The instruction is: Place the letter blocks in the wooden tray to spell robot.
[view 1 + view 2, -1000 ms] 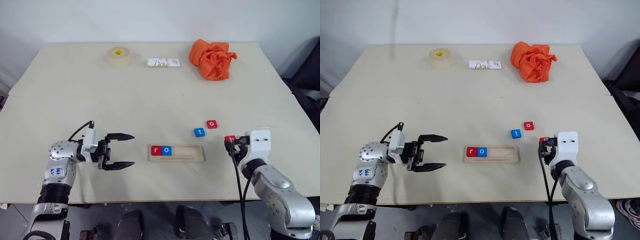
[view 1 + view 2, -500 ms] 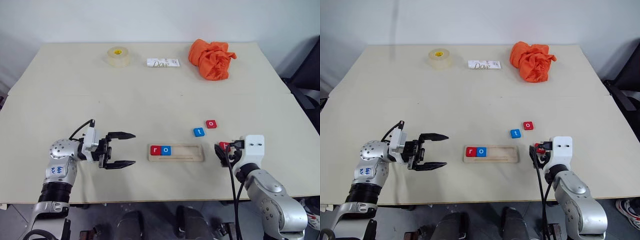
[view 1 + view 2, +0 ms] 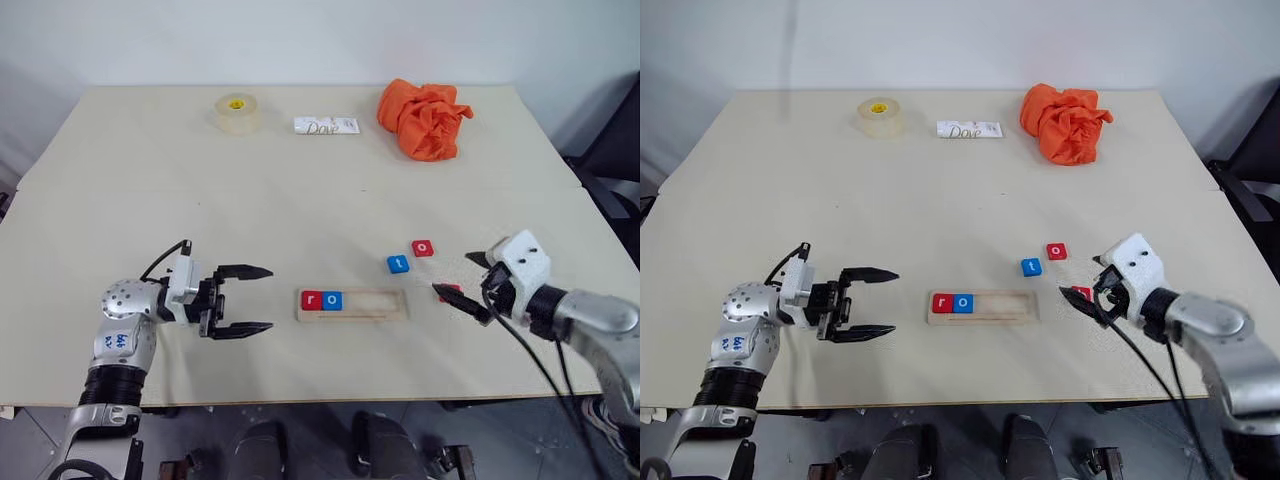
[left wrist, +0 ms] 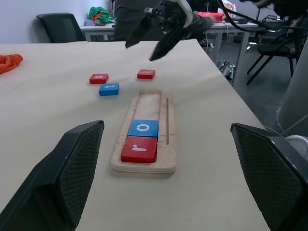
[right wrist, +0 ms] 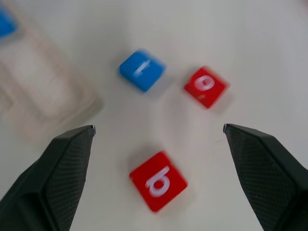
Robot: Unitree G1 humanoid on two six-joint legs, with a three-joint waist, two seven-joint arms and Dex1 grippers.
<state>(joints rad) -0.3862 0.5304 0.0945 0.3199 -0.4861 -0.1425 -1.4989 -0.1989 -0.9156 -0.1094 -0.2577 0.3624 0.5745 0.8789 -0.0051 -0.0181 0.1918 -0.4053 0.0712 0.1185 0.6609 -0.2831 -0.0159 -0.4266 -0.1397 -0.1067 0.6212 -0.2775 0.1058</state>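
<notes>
The wooden tray (image 3: 375,304) lies at the table's front centre with a red r block (image 3: 311,299) and a blue o block (image 3: 332,299) at its left end. A blue t block (image 3: 398,264) and a red o block (image 3: 424,247) lie loose behind the tray's right end. The red b block (image 5: 158,181) lies flat on the table just right of the tray. My right gripper (image 3: 455,274) hovers open over it, touching nothing. My left gripper (image 3: 268,298) stands open and empty left of the tray, pointing at it.
Along the table's far edge sit a tape roll (image 3: 238,110), a white Dove packet (image 3: 326,125) and a crumpled orange cloth (image 3: 424,118). Bare tabletop lies between these and the tray.
My right gripper, shut on the red b block a second ago, has opened, risen and turned. The b block now rests on the table. The left arm has stayed still.
</notes>
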